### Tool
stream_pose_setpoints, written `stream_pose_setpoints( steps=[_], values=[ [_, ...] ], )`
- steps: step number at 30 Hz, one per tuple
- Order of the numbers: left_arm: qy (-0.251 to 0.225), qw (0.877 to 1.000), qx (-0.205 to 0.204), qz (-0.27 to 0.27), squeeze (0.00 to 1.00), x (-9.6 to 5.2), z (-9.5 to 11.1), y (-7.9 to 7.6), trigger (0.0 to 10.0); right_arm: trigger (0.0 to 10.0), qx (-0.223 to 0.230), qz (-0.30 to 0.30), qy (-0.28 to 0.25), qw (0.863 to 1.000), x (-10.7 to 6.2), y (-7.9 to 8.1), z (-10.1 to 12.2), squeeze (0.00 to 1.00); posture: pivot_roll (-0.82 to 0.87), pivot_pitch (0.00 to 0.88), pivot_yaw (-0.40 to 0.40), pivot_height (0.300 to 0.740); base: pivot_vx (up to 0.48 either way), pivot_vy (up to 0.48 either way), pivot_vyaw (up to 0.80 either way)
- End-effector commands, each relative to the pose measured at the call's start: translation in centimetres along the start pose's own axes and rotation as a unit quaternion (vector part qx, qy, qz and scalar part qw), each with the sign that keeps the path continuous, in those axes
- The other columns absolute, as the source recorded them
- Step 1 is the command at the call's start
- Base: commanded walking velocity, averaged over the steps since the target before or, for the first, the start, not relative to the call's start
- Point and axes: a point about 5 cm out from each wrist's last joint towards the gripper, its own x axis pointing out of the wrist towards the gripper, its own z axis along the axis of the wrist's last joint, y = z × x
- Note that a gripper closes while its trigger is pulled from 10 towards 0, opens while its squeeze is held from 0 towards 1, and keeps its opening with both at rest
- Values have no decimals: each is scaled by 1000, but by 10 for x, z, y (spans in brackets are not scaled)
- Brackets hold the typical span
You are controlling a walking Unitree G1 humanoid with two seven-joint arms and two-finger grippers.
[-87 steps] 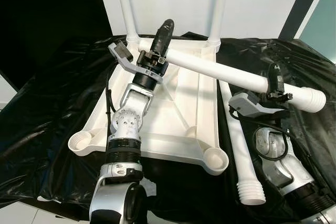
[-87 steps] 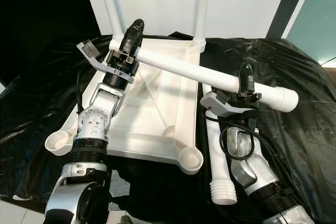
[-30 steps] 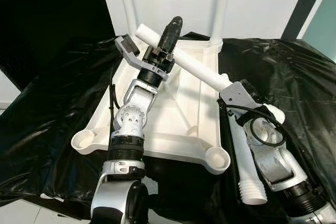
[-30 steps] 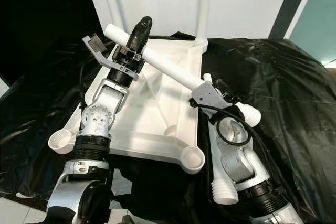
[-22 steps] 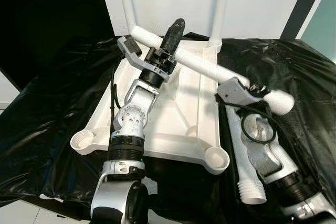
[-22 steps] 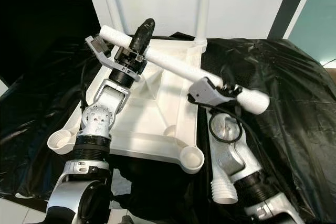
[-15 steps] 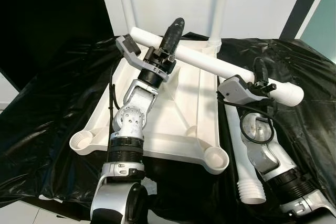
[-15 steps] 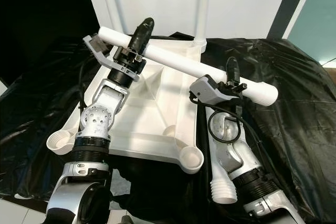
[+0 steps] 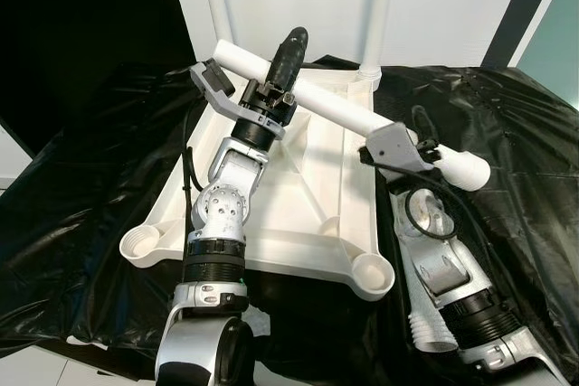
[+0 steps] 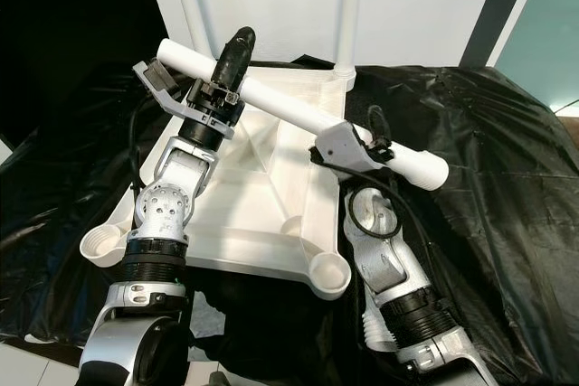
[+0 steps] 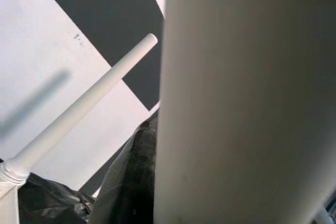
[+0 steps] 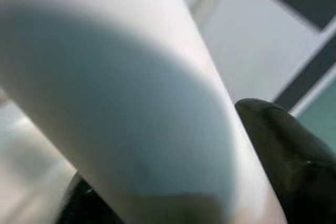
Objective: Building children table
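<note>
An upturned white tabletop [image 9: 298, 196] is shown on black sheeting [image 9: 99, 178], with two legs [image 9: 378, 6] already seated upright at its far corners. A third leg [image 9: 335, 110] is held in the air across the tabletop: the left gripper [image 9: 282, 65] is closed on it near one end, the right gripper [image 10: 375, 137] near the other. A fourth leg [image 9: 421, 314] lies beside the tabletop. Two near sockets [image 9: 371, 270] remain empty. A slip or jam is judged possible if the grips disagree.

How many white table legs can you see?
4: two standing upright in the tabletop's far corners, one held by both grippers, one lying mostly hidden under the right arm.
</note>
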Motion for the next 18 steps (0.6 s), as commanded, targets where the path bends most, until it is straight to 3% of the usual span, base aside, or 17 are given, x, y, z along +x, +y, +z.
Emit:
stream_pose_setpoints(
  steps=[1, 5, 7, 9, 12, 15, 16, 18],
  values=[
    [12, 998, -30, -57, 0, 6, -15, -14, 0, 10000, 21, 75, 2, 997, -4, 13, 6, 0, -74, 0, 30, 740, 0, 0, 0],
    [11, 998, -29, -56, 0, 6, -14, -14, 0, 10000, 27, 87, 3, 996, -6, 10, 8, 0, -75, 0, 29, 740, 0, 0, 0],
    [14, 998, -20, -52, 0, 5, -15, -12, 0, 10000, -4, 172, 35, 984, -25, -14, -5, 0, -84, 0, 31, 740, 0, 0, 0],
    [15, 999, -14, -47, 0, 5, -15, -10, 0, 10000, -30, 215, 60, 974, -40, -35, -15, 0, -92, 0, 34, 740, 0, 0, 0],
    [15, 999, -13, -45, 0, 6, -15, -9, 0, 10000, -44, 227, 80, 970, -47, -49, -24, 0, -98, 0, 37, 740, 0, 0, 0],
    [15, 999, -13, -46, 0, 6, -15, -9, 0, 10000, -46, 232, 88, 968, -48, -52, -27, 0, -100, 0, 38, 740, 0, 0, 0],
    [15, 999, -13, -46, 0, 7, -15, -9, 0, 0, -47, 238, 93, 966, -50, -54, -29, 0, -102, 0, 40, 740, 0, 0, 0],
    [14, 999, -14, -46, 0, 8, -15, -10, 0, 0, -36, 245, 94, 964, -51, -54, -29, 0, -103, 0, 42, 740, 0, 0, 0]
  ],
)
